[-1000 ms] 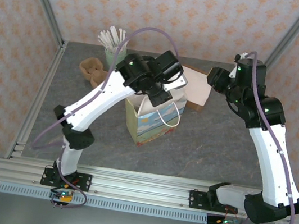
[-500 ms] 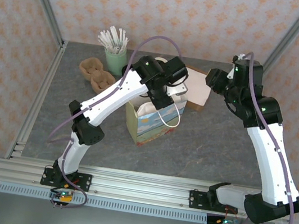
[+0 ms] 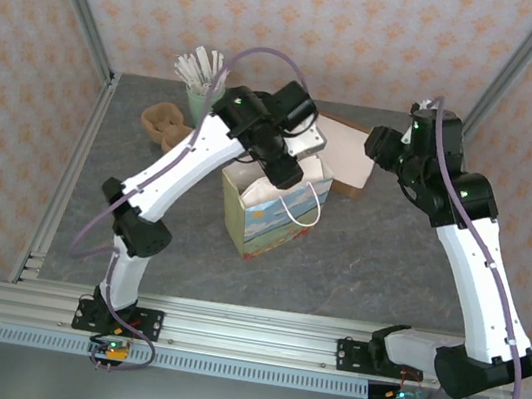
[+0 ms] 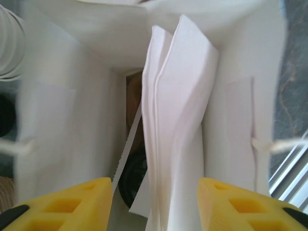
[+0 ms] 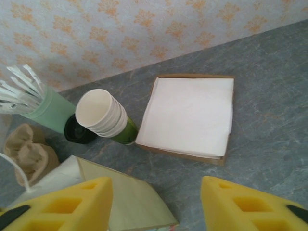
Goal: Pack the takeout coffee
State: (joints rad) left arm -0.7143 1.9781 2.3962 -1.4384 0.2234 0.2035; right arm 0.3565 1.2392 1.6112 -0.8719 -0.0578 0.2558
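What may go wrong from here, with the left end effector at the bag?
The left end effector is open over the paper bag; when it withdraws, a finger might snag the string handle and tip the bag. The folded napkins inside stand loosely right below it and might be dragged out.

I read no text, label, brand or number anywhere. Printed front of white paper gift bag: coloured picture, too small for me to make out any lettering.
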